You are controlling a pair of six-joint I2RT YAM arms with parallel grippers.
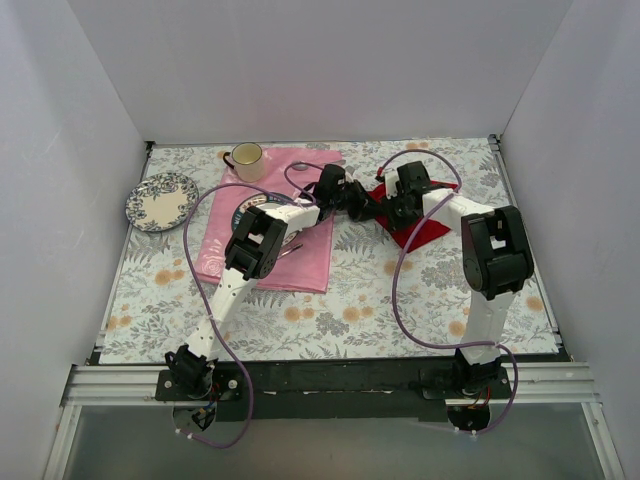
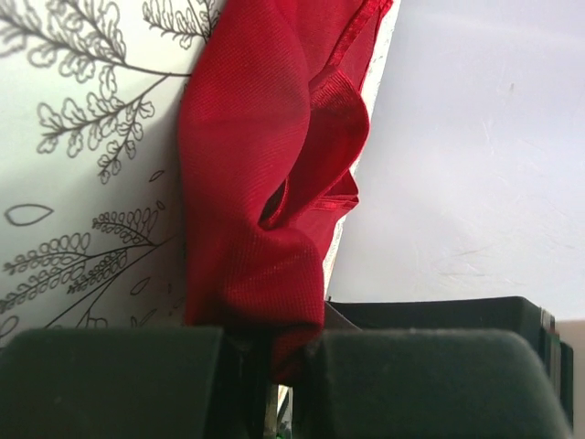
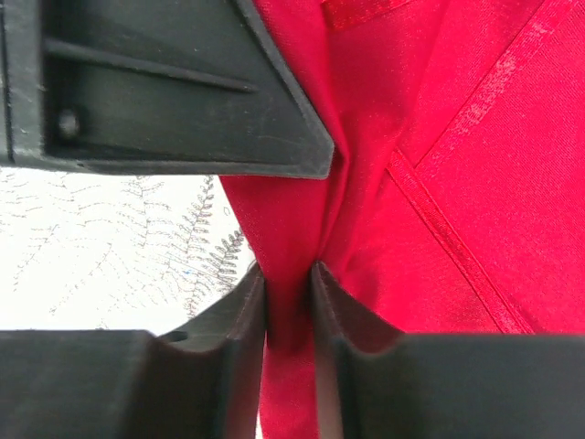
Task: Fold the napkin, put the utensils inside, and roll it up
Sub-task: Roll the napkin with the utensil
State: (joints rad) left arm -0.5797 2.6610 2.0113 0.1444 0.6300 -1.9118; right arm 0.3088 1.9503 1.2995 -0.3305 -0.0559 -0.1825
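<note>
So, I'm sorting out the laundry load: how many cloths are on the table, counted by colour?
red napkin: 1
pink cloth: 1
Total: 2

Both arms reach forward, grippers meeting and pinching cloth.

The left arm and the right arm each rise from the base to a bent elbow, with the forearms angling inward so the wrists end just beside each other. The left gripper is clamped tight, a fold of the napkin caught between its jaws. The right gripper has narrow jaws, with cloth pressed between them and spreading out ahead of the fingertips.
</note>
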